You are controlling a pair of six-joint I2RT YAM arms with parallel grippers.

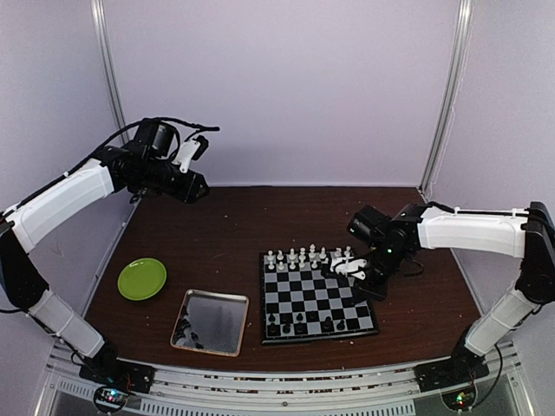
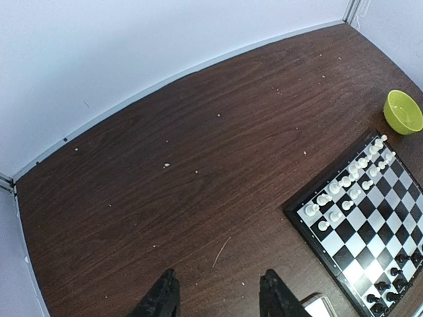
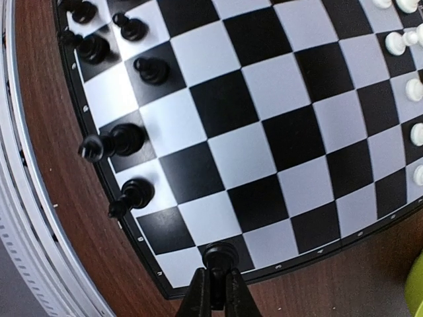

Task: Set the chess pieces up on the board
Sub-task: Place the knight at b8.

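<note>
White pieces [image 1: 302, 256] stood ranked along board [image 1: 316, 295] top edge. Black pieces [image 1: 299, 328] partly placed; bottom row gapped. Right tool [image 3: 218, 272] pinched one black piece [image 3: 220, 254]. Left tool [image 2: 218, 282] stood open, empty.

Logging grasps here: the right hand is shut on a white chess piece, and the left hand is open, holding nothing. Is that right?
Not quite. The chess piece in the right hand is black, not white; the right wrist view shows it. The rest stands: that hand is shut on it, and the left hand is open, holding nothing.
</note>
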